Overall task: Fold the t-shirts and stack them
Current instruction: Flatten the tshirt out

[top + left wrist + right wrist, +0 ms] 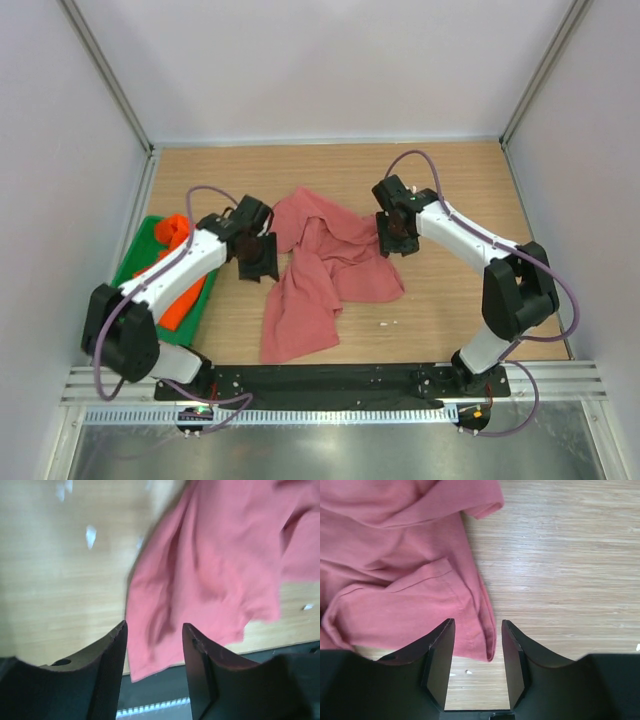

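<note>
The rose-pink t-shirt point(320, 270) lies crumpled on the wooden table, between my two grippers. The orange t-shirt point(175, 270) lies in the green tray, partly hidden under my left arm. My left gripper point(258, 262) is open and empty at the pink shirt's left edge; the left wrist view shows the pink shirt point(210, 565) beyond its open fingers point(116, 645). My right gripper point(397, 238) is open and empty at the shirt's upper right edge; the right wrist view shows a hemmed corner of the pink shirt point(420, 580) between its fingers point(512, 650).
The green tray point(145, 235) stands at the table's left side. White walls enclose the table on three sides. A black base strip point(330, 382) runs along the near edge. Small white specks point(388, 323) lie on the wood near the shirt.
</note>
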Tool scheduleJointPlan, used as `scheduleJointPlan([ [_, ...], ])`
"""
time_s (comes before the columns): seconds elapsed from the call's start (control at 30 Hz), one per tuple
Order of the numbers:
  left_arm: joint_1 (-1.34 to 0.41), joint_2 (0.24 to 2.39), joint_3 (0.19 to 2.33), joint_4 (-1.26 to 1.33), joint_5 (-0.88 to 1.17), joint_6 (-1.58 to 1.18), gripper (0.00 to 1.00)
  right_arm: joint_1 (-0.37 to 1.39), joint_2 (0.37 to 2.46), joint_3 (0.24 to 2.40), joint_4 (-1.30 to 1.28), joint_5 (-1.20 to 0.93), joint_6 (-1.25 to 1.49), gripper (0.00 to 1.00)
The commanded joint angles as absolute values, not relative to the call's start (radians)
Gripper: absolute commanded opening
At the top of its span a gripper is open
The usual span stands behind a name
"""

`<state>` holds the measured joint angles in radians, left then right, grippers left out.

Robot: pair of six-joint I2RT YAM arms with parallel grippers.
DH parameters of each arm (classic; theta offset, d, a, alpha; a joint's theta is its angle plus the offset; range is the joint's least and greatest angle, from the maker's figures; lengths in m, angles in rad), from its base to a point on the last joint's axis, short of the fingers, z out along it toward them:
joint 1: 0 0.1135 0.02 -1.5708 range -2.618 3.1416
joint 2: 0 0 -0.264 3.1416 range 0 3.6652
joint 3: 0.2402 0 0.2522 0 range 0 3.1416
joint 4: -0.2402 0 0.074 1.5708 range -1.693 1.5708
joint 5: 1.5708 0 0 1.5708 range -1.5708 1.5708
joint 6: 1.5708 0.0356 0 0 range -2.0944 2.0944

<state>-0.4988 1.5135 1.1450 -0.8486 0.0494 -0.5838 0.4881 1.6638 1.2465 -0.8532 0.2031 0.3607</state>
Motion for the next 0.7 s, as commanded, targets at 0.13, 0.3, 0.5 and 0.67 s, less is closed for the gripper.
scheduleJointPlan([
  [0.13,-0.67,1.235,0.821,-0.989,0.008,-0.84,0.62,0.499,1.542,1.18,-0.789,0.086,0.382,0.49],
  [0.3,-0.678,1.141,0.66,-0.928,0.046,-0.957,0.63,0.546,1.482,1.12,-0.75,0.046,0.414,0.49],
  [0.5,-0.68,1.111,0.529,-0.804,0.11,-1.04,0.5,0.581,1.445,1.083,-0.735,0.034,0.451,0.49],
  [0.67,-0.701,1.195,0.508,-0.732,0.146,-1.054,0.47,0.584,1.437,1.092,-0.753,0.052,0.437,0.49],
])
